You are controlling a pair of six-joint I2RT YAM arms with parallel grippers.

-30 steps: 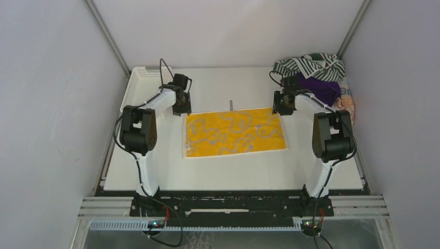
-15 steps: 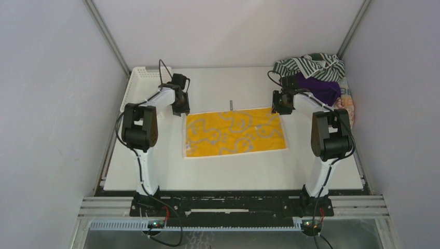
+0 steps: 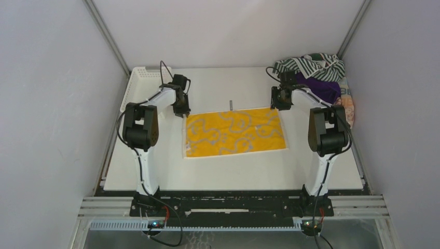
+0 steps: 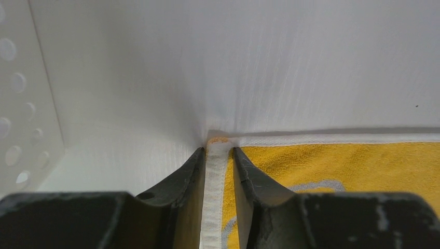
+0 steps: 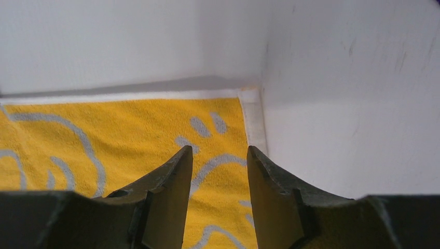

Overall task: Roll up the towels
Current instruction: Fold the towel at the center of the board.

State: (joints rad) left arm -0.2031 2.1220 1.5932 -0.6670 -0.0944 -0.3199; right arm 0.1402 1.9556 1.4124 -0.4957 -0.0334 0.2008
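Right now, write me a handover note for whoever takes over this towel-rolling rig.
The left end effector has its jaws part open astride the white hem at the far-left corner of the yellow towel.
The right end effector is open over the far-right corner, gripping nothing.
The yellow towel lies flat in the middle; the striped towel, purple towel and patterned towel are heaped at the far right.
Done: one towel spread out. Left: roll all four.

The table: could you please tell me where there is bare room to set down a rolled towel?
Widest: the near strip between the yellow towel and the arm bases. Also the far strip between the basket and the towel pile, bar a small grey object. Crowded: the far right corner, and the towel's far corners at the left gripper and right gripper.
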